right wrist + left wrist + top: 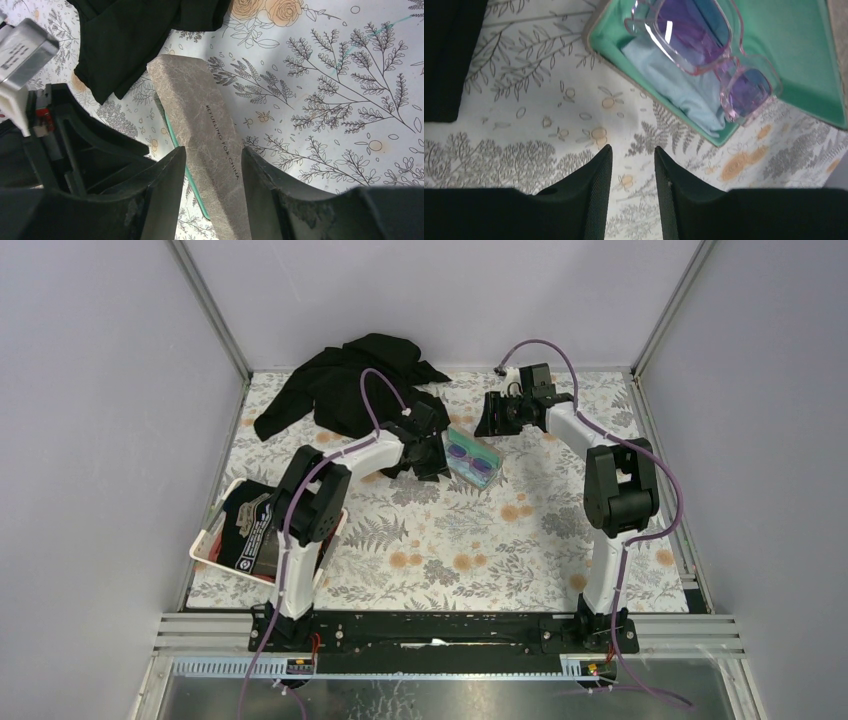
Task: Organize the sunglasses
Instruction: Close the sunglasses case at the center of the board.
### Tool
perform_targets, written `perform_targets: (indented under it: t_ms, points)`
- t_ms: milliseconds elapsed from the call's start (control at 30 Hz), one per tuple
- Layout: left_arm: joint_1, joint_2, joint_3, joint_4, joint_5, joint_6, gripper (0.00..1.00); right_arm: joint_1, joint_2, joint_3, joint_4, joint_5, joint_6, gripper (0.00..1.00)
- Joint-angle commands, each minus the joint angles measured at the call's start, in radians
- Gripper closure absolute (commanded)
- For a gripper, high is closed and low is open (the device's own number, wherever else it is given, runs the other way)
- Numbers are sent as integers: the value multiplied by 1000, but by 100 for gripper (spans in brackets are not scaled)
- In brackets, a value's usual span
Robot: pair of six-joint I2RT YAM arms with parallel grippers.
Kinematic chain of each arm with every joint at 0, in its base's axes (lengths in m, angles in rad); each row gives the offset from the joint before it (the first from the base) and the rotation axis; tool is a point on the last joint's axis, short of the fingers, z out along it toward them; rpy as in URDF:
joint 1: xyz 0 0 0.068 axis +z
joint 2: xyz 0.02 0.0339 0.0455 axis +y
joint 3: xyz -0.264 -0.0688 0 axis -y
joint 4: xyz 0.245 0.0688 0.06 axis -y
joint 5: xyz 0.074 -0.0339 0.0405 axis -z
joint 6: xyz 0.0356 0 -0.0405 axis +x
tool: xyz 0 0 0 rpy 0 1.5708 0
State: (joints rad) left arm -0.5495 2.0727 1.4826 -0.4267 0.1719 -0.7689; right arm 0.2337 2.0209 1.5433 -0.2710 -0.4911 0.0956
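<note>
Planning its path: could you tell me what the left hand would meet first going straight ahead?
Probably the case's near wall, ahead of the sunglasses inside it, though depth is unclear.

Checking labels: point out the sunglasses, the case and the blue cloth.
sunglasses (691, 32): left wrist view, on a purple lens.
case (804, 55): left wrist view, on the green lining.
blue cloth (674, 87): left wrist view, on its bare middle.
</note>
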Motion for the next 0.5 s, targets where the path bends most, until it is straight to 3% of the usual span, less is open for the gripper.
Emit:
perform_targets:
  t_ms: [0,467]
  points:
    - [-8,73,71,-24,-67,-20,60,2,-19,-11,25,-26,7,49]
    - [-24,171,175,-56,-78,-33,62,1,-31,-62,29,-100,8,63]
